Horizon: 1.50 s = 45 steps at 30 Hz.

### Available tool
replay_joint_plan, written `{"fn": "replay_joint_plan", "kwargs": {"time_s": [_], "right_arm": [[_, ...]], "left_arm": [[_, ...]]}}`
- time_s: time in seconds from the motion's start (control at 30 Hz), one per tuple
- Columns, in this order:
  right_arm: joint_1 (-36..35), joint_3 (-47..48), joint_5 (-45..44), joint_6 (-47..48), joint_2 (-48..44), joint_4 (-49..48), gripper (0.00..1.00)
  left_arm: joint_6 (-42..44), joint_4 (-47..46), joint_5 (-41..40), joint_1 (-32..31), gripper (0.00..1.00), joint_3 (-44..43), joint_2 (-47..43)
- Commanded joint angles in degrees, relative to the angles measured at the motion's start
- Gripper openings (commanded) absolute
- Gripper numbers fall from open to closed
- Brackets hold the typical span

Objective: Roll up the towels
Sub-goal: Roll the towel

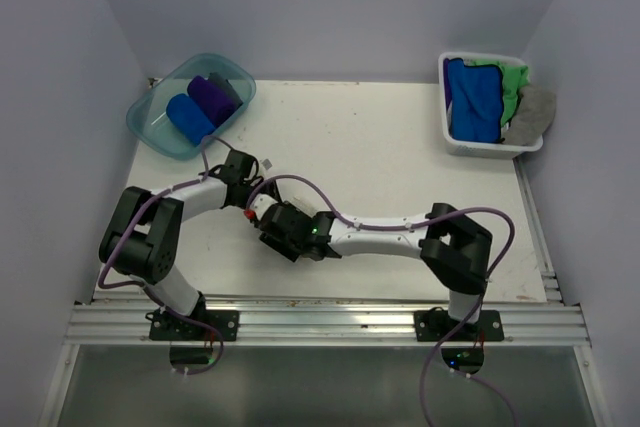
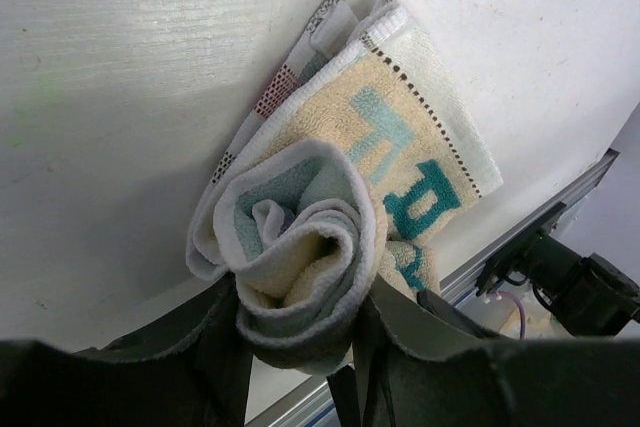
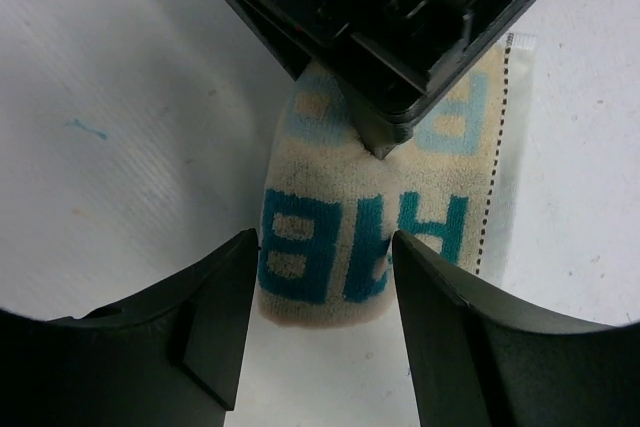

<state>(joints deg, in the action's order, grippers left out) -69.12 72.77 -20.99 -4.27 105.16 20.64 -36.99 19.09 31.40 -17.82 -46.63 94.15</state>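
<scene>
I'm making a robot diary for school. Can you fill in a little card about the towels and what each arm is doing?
cream towel: partly rolled, rest flat on table
left end effector: shut on the rolled end of the cream towel
right end effector: open, fingers either side of the cream towel
teal tub: holds blue roll, purple roll
white basket: holds blue towel, green towel, grey towel, loose

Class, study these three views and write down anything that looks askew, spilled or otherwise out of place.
The grey towel spills over the white basket's rim by the wall instead of lying inside. The cream towel is only part rolled, its flat tail loose with edges fanned unevenly.
</scene>
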Motion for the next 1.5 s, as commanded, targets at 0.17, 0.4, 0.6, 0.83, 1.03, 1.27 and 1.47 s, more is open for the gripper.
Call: {"fn": "replay_joint_plan", "kwargs": {"time_s": [0.17,0.4,0.6,0.83,1.03,1.27,1.47], "right_arm": [[-2.4,1.6,-11.2,2.7,6.8,-3.8,0.56],[-2.1,-0.5,-9.7,1.7,5.0,-5.7,0.25],[5.0,-5.7,7.5,-4.6,-1.2,-10.3,0.17],[14.4,-11.4,29.1,-11.4,-4.2,-18.8,0.15],[19.2,-13.4,44.5,-16.7,-3.0,-24.7,0.14],[23.3,-14.8,55.9,-24.5,-0.3,-32.4,0.15],[24.1,-12.7,58.0,-24.5,2.8,-29.9,0.18]], "left_arm": [[-0.2,1.9,-3.9,-0.5,0.42,-0.1,0.6],[-1.4,-1.1,-1.7,-0.4,0.6,1.5,-2.5],[0.0,2.2,-3.4,0.9,0.8,0.1,-5.7],[0.4,2.9,-3.4,2.1,0.91,-0.1,-8.2],[-1.1,-0.5,-1.8,2.1,0.92,2.2,-7.2],[-2.0,-3.7,-0.8,2.1,0.86,3.7,-6.3],[-2.9,-5.1,-1.2,2.1,0.68,4.7,-5.2]]}}
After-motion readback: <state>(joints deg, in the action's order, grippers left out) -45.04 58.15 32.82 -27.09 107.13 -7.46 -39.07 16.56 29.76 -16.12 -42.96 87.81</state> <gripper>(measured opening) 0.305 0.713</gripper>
